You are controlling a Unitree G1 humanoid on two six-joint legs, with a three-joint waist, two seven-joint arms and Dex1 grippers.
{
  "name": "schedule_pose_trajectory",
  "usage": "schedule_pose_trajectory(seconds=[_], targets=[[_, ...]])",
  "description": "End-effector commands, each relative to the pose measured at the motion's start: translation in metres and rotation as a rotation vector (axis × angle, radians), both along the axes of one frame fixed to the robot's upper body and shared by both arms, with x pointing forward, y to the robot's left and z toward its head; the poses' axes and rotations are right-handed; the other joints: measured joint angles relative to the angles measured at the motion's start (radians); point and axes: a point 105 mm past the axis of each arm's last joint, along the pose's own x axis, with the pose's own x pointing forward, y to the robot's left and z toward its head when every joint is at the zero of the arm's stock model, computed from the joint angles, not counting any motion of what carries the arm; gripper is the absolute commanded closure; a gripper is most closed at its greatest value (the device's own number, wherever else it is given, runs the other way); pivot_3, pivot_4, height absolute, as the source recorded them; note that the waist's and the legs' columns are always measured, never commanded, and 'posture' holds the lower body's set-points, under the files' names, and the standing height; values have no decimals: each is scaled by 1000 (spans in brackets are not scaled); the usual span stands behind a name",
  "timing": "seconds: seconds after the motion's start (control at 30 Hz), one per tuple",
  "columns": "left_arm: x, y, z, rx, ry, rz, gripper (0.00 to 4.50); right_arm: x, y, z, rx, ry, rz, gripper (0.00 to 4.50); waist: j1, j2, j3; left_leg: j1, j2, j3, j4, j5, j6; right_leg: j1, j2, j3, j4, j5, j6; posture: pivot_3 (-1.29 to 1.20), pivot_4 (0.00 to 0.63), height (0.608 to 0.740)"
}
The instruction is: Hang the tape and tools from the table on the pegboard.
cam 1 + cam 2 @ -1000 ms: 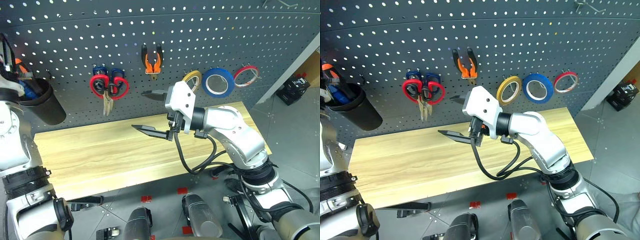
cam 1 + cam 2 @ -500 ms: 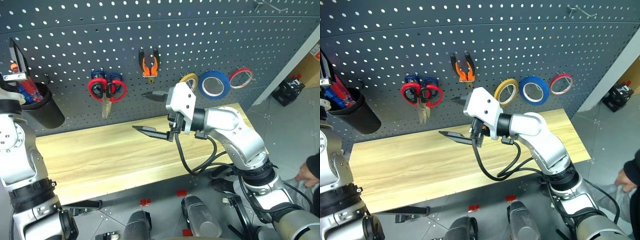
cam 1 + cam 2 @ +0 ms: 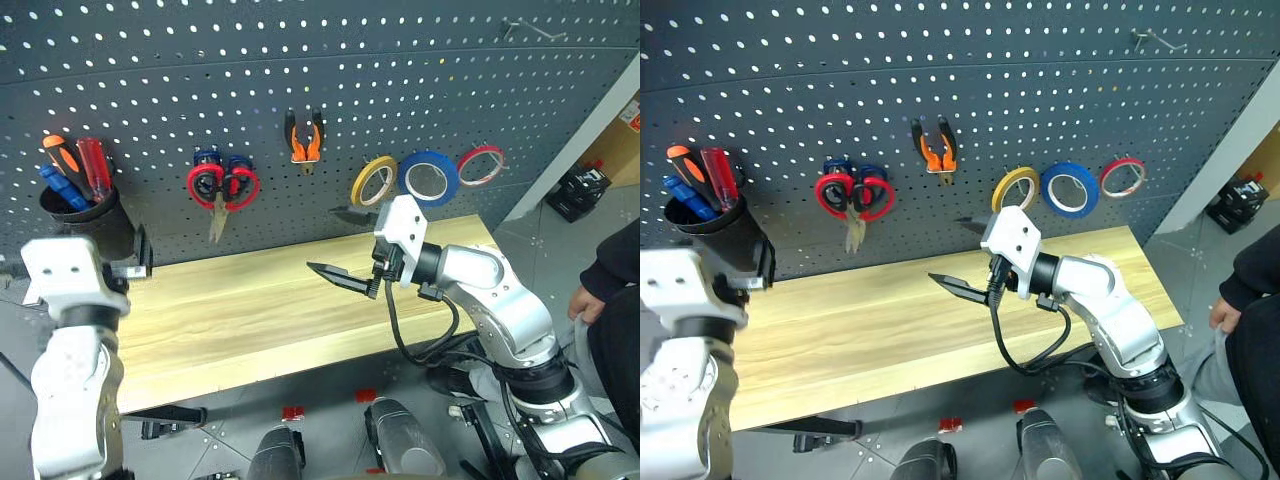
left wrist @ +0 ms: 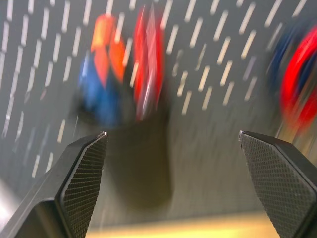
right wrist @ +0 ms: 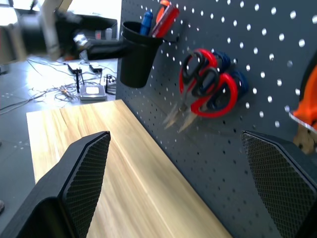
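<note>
pegboard point(image 3: 420, 70) — blue tape point(image 3: 432, 177), pliers point(image 3: 304, 138), red-handled screwdriver point(image 3: 95, 168) in the black cup point(image 3: 95, 222) | table point(image 3: 250, 310) bare | left gripper point(image 4: 173, 148) spread, empty, nearer and facing the cup | right gripper point(image 3: 345, 245) spread, empty, below the tape | nothing visibly left to hang

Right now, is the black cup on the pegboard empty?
No. The black cup holds screwdrivers: a red handle, an orange one and a blue one stick out.

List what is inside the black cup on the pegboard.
From the black cup on the pegboard rise a red-handled screwdriver, an orange-and-black handle and a blue handle. The cup's wall hides their lower ends.
</note>
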Motion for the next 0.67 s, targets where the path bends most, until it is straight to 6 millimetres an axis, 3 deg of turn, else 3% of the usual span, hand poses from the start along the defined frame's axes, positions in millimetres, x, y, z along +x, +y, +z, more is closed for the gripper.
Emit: schedule_pose_trajectory(seconds=[0.03,0.2,0.43,0.67], targets=[[-3,4,-2,23,20,39,25,13,-15,-6,71,10,-148,0,15,-1,-5,0,0,0,0,0,0,0,0,0,0,0,0,-69,113,740],[6,-5,-14,-26,30,-41,25,38,-44,-38,101,-8,-400,0,63,2,-26,7,-5,2,1,0,0,5,-4,2,-1,0,0,-71,100,740],[8,-11,-36,-123,34,-57,25,46,-85,-84,95,41,-585,0,92,3,-52,18,-12,0,-1,-3,3,20,-6,2,-6,0,0,-69,71,740],[5,-19,-45,-82,29,-67,25,50,-100,-98,97,52,-651,0,92,7,-69,20,-12,2,-2,-4,3,21,-5,2,-7,0,0,-70,62,740]])
